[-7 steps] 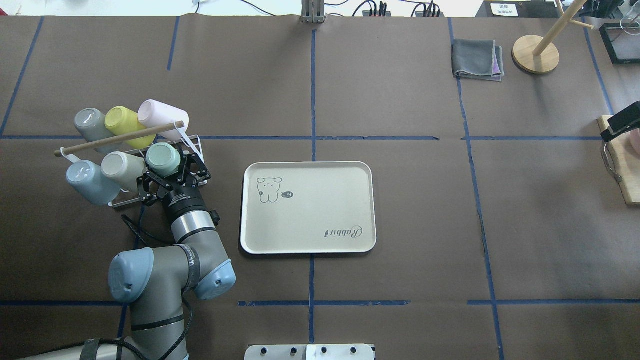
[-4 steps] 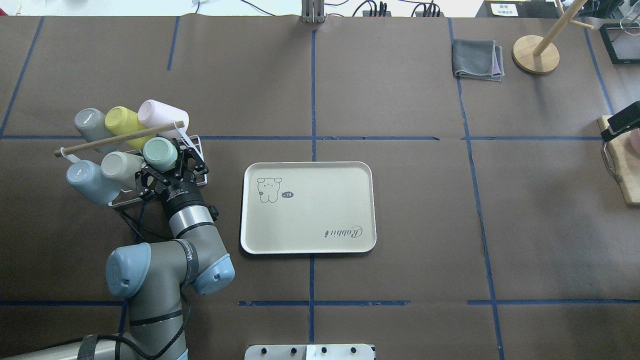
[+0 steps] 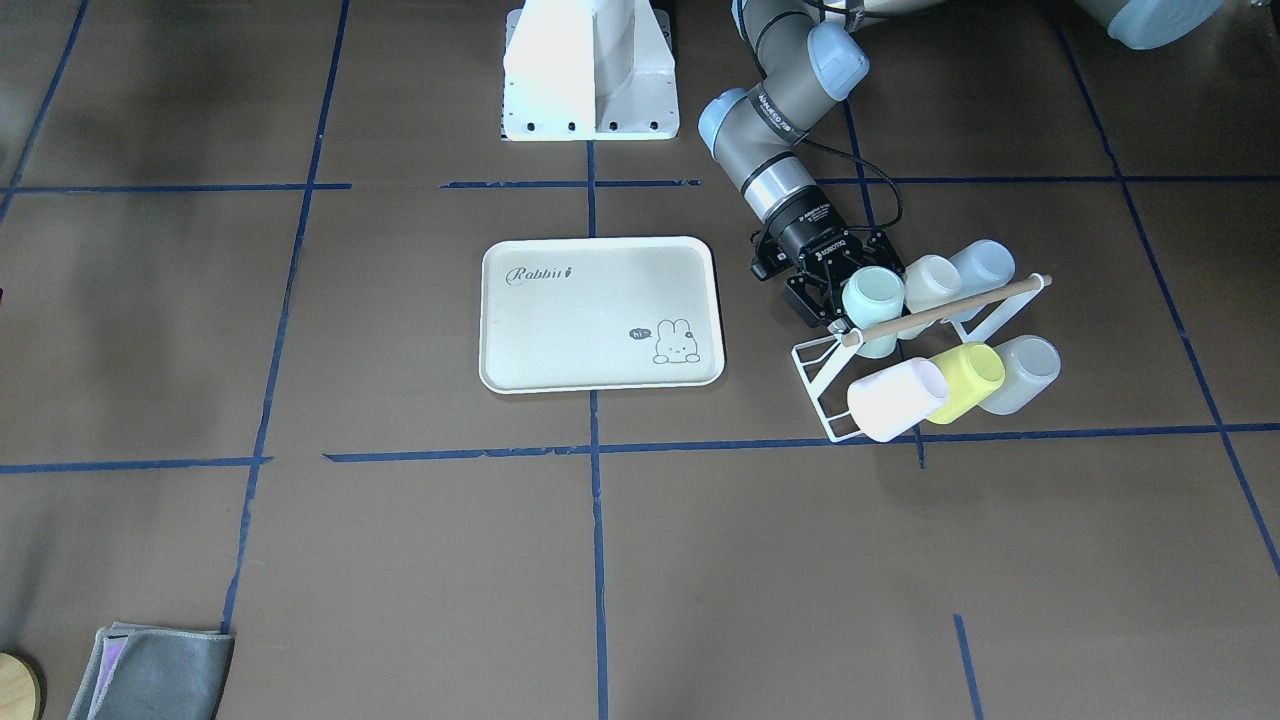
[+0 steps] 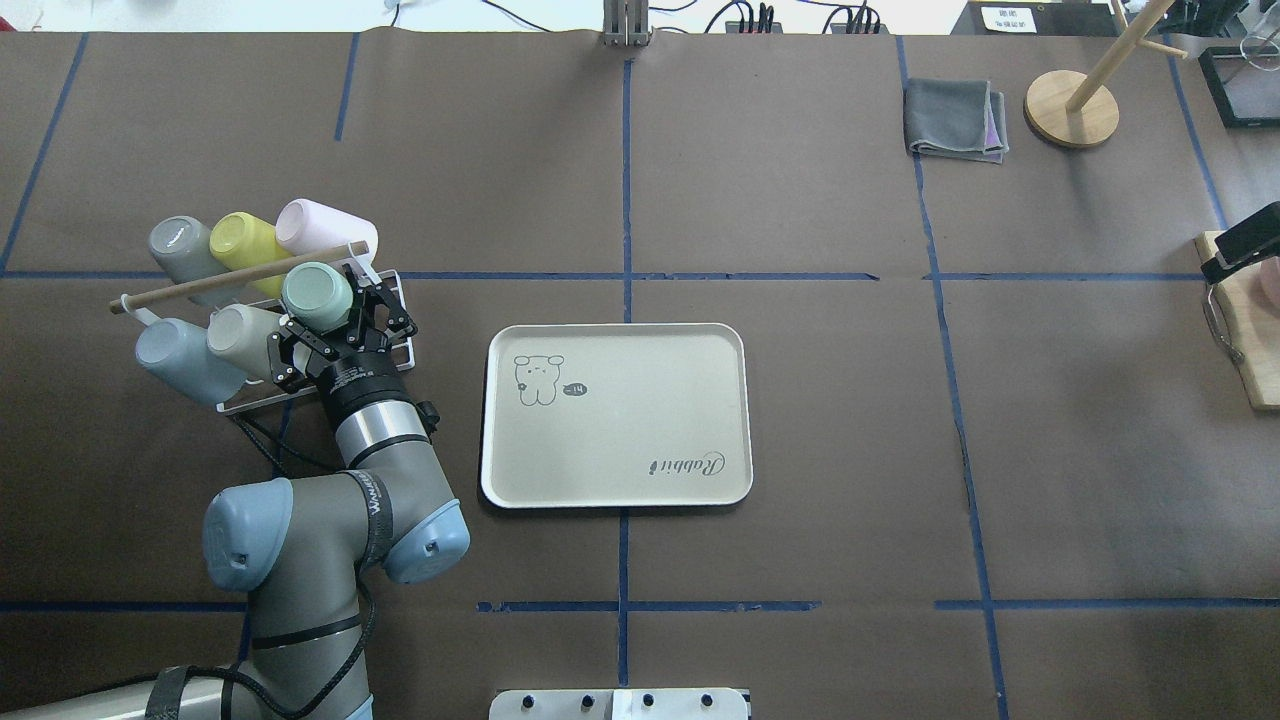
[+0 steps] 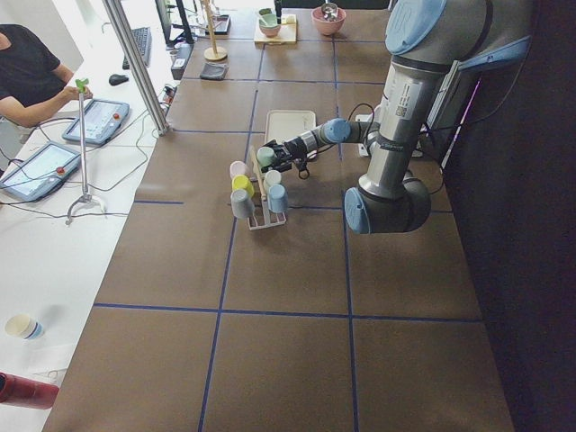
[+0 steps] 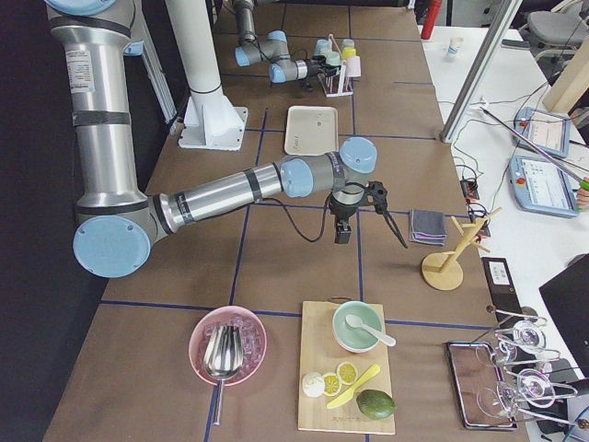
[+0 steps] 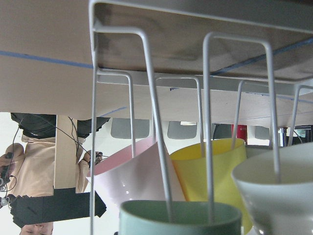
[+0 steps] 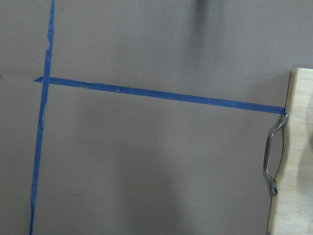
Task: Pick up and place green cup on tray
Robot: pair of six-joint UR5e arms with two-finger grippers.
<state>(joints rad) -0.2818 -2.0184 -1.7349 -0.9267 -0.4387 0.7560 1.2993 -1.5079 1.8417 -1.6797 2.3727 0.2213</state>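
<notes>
The green cup [image 4: 317, 295] is held mouth-down at the right end of the near row of a white wire cup rack [image 4: 396, 290], just left of the tray. My left gripper [image 4: 327, 312] is shut on the green cup, fingers on both its sides; it also shows in the front-facing view [image 3: 852, 300]. In the left wrist view the cup's rim [image 7: 181, 218] fills the bottom edge, with rack wires running through it. The cream tray [image 4: 640, 420] lies flat at table centre. My right gripper [image 6: 342, 230] hangs over bare table far right; it is open.
The rack holds several more cups: yellow [image 4: 240, 240], pink [image 4: 318, 228], grey [image 4: 178, 245], beige [image 4: 235, 332] and blue [image 4: 178, 355], under a wooden rod [image 4: 240, 277]. A folded grey cloth [image 4: 955, 118] and a wooden stand [image 4: 1072, 108] sit far right; a cutting board [image 4: 1250, 330] lies at the right edge.
My left gripper has moved up and away from me, slightly left, with the green cup moving along in it. The tray has not moved.
</notes>
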